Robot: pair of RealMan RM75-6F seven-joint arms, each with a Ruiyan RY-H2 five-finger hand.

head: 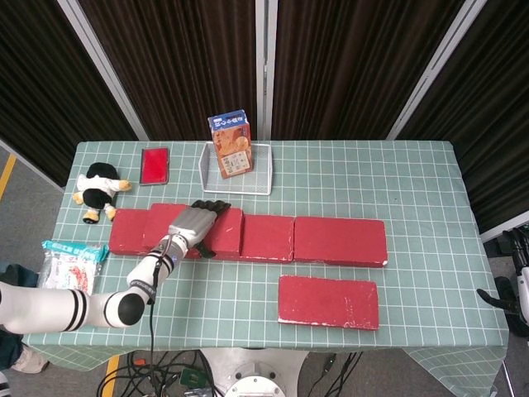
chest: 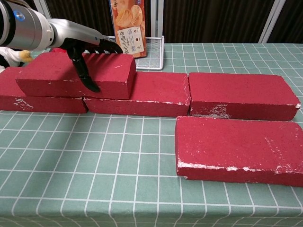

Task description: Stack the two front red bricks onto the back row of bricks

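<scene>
Red stacked brick (chest: 75,75) sat on the back row (chest: 189,94) toward the table's left edge, left hand (head: 197,225) clamped over it, second front brick (chest: 239,149) lay alone nearer the front edge; right hand's (head: 517,248) state unclear.

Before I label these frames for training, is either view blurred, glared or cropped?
Head view: sharp and evenly lit, black curtains, no glare. Chest view: sharp too, but the front brick runs off the right edge and the left hand casts only a faint shadow.
</scene>
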